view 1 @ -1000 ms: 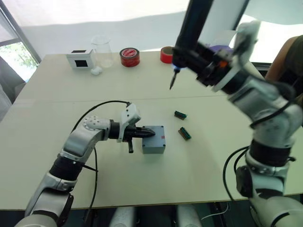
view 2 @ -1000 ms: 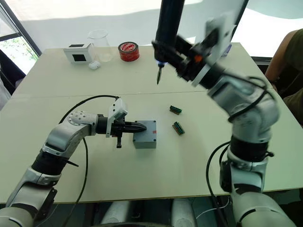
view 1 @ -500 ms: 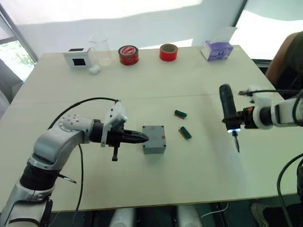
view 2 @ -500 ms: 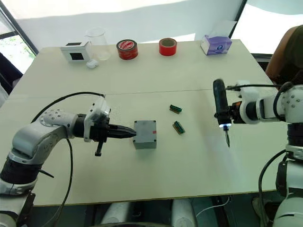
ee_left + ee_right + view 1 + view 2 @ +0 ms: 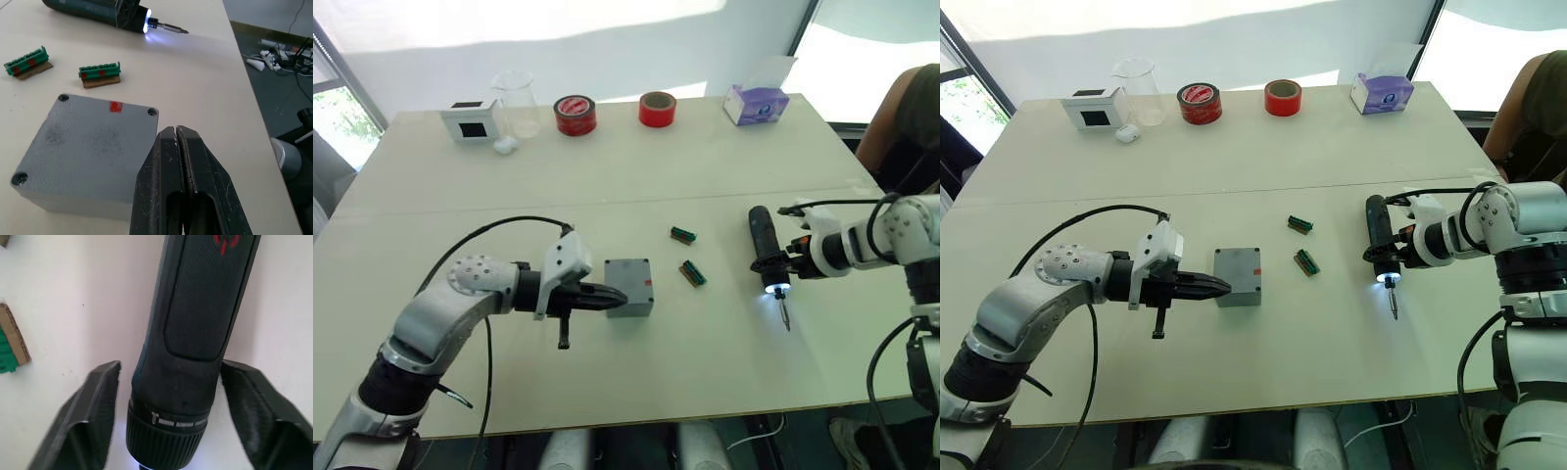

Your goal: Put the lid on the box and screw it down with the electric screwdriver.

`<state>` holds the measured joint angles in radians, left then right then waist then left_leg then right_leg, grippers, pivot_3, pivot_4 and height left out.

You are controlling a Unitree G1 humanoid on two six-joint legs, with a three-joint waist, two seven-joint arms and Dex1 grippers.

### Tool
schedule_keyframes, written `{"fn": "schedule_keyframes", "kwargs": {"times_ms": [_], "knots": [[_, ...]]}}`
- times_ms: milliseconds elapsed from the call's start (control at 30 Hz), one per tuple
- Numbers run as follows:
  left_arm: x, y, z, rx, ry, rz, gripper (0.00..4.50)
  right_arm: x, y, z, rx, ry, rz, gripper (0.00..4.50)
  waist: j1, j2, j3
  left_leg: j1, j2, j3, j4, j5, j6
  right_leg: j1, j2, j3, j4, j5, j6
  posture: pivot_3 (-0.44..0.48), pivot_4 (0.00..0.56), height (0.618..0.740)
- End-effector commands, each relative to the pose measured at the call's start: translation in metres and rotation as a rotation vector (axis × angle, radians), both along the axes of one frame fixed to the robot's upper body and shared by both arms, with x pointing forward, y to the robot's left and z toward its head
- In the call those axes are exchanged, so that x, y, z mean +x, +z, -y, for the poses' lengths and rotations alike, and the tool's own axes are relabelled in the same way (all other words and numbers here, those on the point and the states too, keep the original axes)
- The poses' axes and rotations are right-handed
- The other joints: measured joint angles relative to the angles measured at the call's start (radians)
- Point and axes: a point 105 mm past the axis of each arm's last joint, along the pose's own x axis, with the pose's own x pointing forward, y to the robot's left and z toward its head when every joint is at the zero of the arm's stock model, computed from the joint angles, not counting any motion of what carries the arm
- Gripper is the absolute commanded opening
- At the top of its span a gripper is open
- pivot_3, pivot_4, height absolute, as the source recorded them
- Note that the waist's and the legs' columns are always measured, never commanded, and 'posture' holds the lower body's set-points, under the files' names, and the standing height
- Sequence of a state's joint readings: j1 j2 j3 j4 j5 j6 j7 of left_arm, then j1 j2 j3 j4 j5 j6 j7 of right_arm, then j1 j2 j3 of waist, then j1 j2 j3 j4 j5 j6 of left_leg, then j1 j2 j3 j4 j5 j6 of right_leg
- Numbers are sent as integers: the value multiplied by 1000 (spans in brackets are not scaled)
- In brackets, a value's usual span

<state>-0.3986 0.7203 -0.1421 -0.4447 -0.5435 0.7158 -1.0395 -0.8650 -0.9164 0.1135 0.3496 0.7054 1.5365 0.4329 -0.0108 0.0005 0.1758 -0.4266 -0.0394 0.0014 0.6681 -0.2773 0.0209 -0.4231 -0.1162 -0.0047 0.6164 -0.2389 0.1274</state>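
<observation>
The grey box stands mid-table, its top face showing corner screw holes and a small red mark. I cannot tell whether that top face is the lid. My left gripper is shut, and its fingertips are at the box's left edge. The black electric screwdriver lies low on the table to the right, its tip lit and its bit pointing toward the front edge. My right gripper is open, with a finger on each side of the screwdriver body and a gap showing.
Two green connector pieces lie between the box and the screwdriver. Along the far edge are a white box, a beaker, two tape rolls and a purple tissue box. A person sits at the right.
My right arm swung the screwdriver down from high over the table to the tabletop at right. My left gripper stays shut by the box.
</observation>
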Motion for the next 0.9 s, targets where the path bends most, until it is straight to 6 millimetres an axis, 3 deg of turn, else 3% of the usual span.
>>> {"fn": "schedule_keyframes", "kwargs": {"times_ms": [33,200,267,300,433,467,533,600,767,900], "knots": [[4,11,-11,-3,35,40,0,9,18,7,-38,1,108,4415,1,0,0,0,0,0,0,0,0,0,0,0,0,0,0,0,150,740],[14,16,-32,-6,123,32,0,15,68,3,-88,174,386,4415,-1,1,1,0,0,0,0,0,0,-1,0,0,0,0,0,0,150,740],[13,23,-44,-50,168,6,0,20,111,-11,-46,245,648,4415,-4,0,1,0,0,0,0,0,0,-1,0,0,0,0,0,0,150,740],[14,32,-48,-112,201,-23,0,13,128,-23,-17,326,749,4415,-6,0,1,0,0,0,0,0,0,-1,1,0,0,0,0,0,150,740],[16,47,-58,-205,283,-69,0,-16,142,-58,73,540,894,4415,-2,-1,1,0,1,-3,-1,1,-1,-1,1,-1,1,-1,2,0,150,740],[14,42,-63,-177,303,-72,0,-27,137,-70,118,595,902,4415,0,-2,0,0,1,-4,0,1,-2,0,2,-1,1,-1,2,0,150,740],[-4,20,-71,-72,320,-139,0,-56,98,-93,164,735,816,4415,0,-3,0,1,1,-4,0,1,-2,1,1,-1,2,-1,2,0,150,740],[-22,9,-71,-69,300,-241,0,-81,67,-105,212,822,712,4415,2,-3,0,1,1,-5,-1,1,-2,1,1,-1,2,-1,1,0,150,740],[-42,-2,-74,-4,292,-308,0,-115,35,-109,243,932,544,4415,5,-3,2,1,-2,-5,2,1,-2,3,-2,0,2,0,1,0,150,740],[-53,-19,-76,55,294,-341,0,-142,17,-111,293,976,421,4415,9,-3,2,18,-1,-5,-2,0,-1,19,-2,-1,-3,-3,-4,0,150,740]]}}
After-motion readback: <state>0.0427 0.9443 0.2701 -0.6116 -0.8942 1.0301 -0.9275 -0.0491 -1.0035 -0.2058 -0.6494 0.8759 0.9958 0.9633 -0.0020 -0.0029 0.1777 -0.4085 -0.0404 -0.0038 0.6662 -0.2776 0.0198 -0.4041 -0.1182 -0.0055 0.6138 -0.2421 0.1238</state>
